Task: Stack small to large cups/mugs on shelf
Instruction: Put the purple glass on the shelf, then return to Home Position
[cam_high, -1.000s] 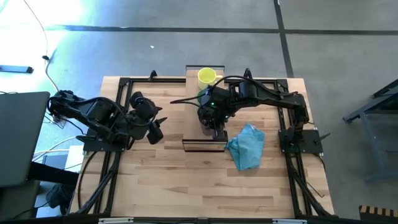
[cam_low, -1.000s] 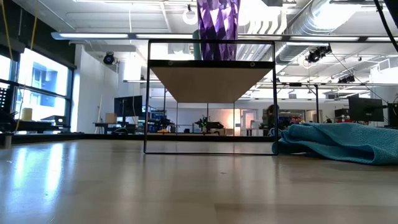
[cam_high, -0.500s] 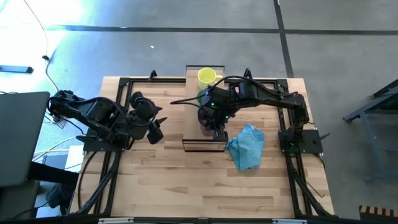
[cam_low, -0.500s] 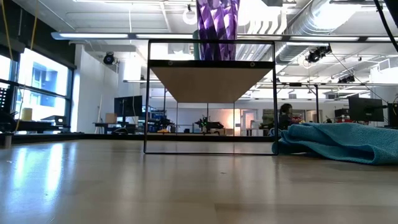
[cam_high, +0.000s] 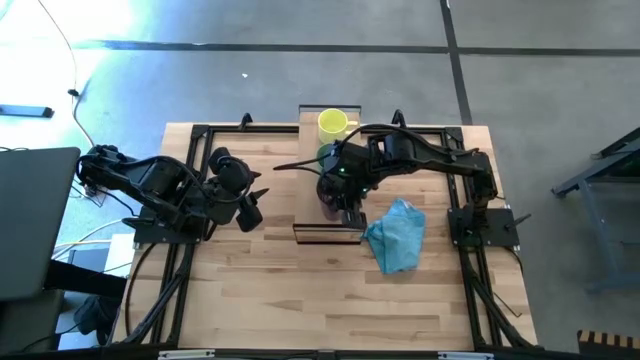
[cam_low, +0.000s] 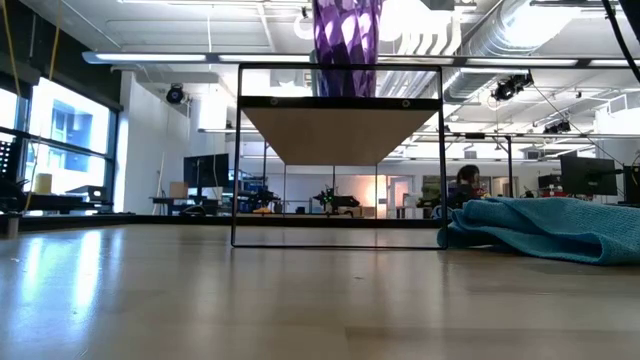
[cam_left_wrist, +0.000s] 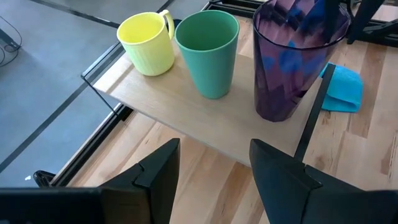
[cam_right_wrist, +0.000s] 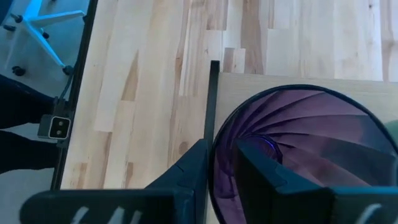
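The right pincer (cam_right_wrist: 214, 171) is seen from its own wrist view to be clamped on the rim of the purple tumbler (cam_right_wrist: 298, 149), one finger inside the wall and one outside, so the tumbler hangs straight below the pincer with its long axis upright. In the left wrist view the tumbler (cam_left_wrist: 295, 59) stands at the near end of the shelf (cam_left_wrist: 205, 121), its base on or just above the board; which of the two cannot be told. Going farther along the board, the green cup (cam_left_wrist: 208, 53) is found just beside the tumbler, and the yellow mug (cam_left_wrist: 148, 42) just beyond the cup, its handle turned toward the right side of the shelf. All three are upright and open at the top, and they lie in one line along the length of the shelf, as the high view confirms, with the mug (cam_high: 332, 123) at the far end. The coming move is judged to turn on that line: the tumbler, as the largest, is at one end, and the smaller vessels lie away from the right pincer toward the far edge. The left pincer (cam_high: 250, 208) is held with its fingers apart over the table (cam_high: 270, 300), well to the side of the shelf, and is the farther of the two from the cups.
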